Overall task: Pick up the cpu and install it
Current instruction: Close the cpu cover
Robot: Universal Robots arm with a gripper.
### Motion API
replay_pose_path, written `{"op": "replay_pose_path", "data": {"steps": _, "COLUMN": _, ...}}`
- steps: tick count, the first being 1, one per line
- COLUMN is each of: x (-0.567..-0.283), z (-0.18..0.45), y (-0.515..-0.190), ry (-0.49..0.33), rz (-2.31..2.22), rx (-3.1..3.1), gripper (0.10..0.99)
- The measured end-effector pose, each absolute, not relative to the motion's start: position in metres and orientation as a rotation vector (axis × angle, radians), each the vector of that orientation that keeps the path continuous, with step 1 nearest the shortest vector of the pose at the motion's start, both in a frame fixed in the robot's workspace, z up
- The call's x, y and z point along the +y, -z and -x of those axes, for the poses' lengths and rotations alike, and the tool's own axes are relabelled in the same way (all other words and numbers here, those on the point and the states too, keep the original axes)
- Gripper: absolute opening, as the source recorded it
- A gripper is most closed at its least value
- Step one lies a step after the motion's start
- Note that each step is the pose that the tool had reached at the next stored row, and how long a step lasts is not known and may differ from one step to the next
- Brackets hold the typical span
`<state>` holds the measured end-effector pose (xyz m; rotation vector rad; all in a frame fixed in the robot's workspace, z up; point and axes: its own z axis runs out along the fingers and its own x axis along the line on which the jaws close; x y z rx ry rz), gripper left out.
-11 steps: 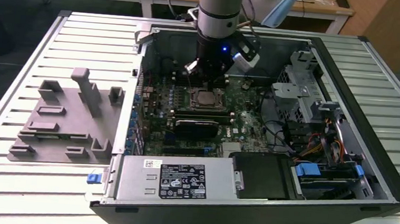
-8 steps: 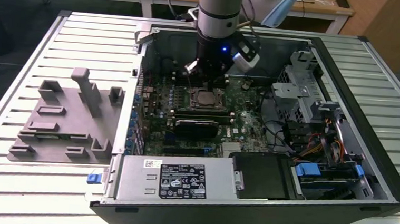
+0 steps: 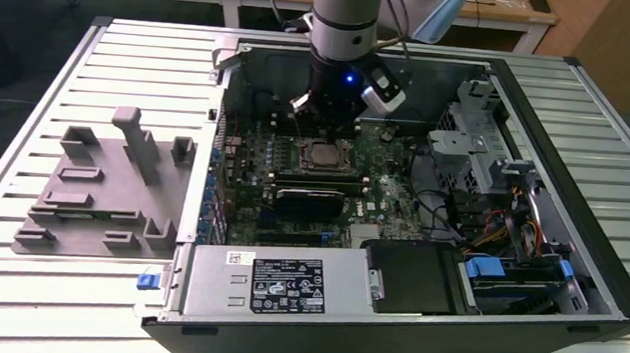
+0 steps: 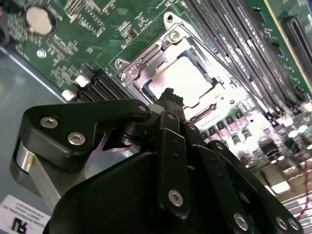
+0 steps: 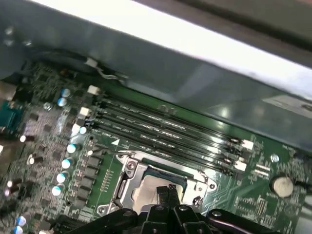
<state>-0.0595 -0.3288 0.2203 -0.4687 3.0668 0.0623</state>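
Observation:
The cpu is a small square chip with a pale silvery top, lying flat inside the metal-framed socket on the green motherboard of the open computer case. It also shows in both wrist views. My gripper hangs straight down over the socket, just above the chip. Its two thin black fingertips are pressed together with nothing between them, over the chip's edge. Whether they touch the chip I cannot tell.
Grey plastic fixture blocks lie on the slatted table at the exterior view's left. The power supply fills the case's near side, with a drive cage and cables at the right. Memory slots run beside the socket, close to the case wall.

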Motion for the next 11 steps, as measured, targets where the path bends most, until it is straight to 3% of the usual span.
{"op": "replay_pose_path", "data": {"steps": 11, "x": -0.3289, "z": 0.0595, "y": -0.2195, "ry": -0.058, "rz": 0.249, "rx": 3.09, "gripper": 0.106}}
